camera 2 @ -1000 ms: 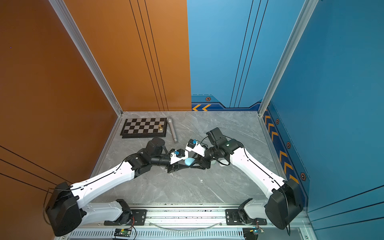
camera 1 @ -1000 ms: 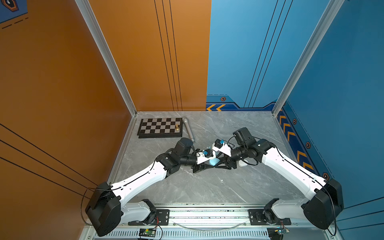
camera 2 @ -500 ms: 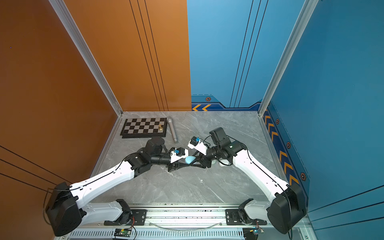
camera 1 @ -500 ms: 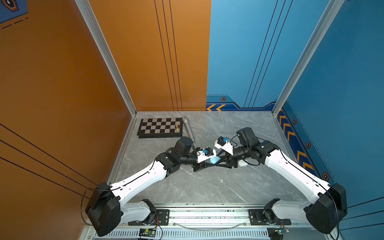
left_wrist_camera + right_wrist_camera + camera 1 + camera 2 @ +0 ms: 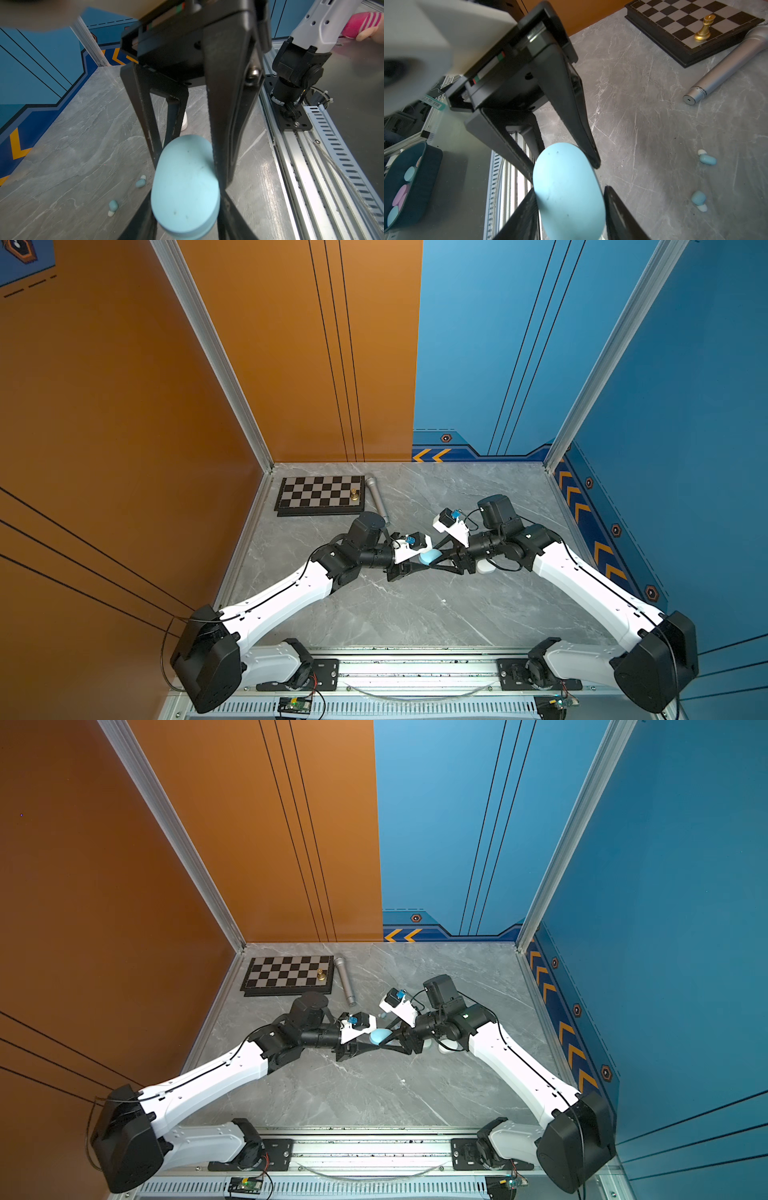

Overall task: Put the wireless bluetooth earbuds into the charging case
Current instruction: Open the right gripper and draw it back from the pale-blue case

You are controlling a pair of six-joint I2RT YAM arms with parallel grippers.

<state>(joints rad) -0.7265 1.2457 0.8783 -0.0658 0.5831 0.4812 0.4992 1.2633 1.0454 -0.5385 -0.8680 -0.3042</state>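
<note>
- Two earbuds lie loose on the grey marble table [image 5: 643, 116], outside both sets of jaws and on the side of them that faces the chessboard [image 5: 320, 497].
- They are the earbud nearer the microphone [image 5: 707, 159] and the other earbud [image 5: 698, 200]. Both are pale blue with a white tip, and they lie apart from each other.
- Neither earbud touches a finger or the charging case [image 5: 429, 558].
- The charging case, a pale blue oval pebble, sits between the jaws of both arms at once. In both top views the two grippers meet there tip to tip.
- The left gripper [image 5: 186, 195] is clamped on the case, its two black fingers pressing the long sides at the end nearest its own wrist.
- The right gripper [image 5: 571, 190] grips the same case from the opposite end, with one finger against each long side.
- In each wrist view the other arm's fingers reach in from beyond the case and end at its flanks.
- The case is held in the air, well above the table.
- A white case [image 5: 484, 568] lies on the table behind the right jaws, partly hidden beneath that wrist.
- The chessboard carries a gold chess piece [image 5: 354, 494]. A silver microphone [image 5: 376, 499] lies just beside the board's edge, beyond the left jaws and well apart from the held case.
</note>
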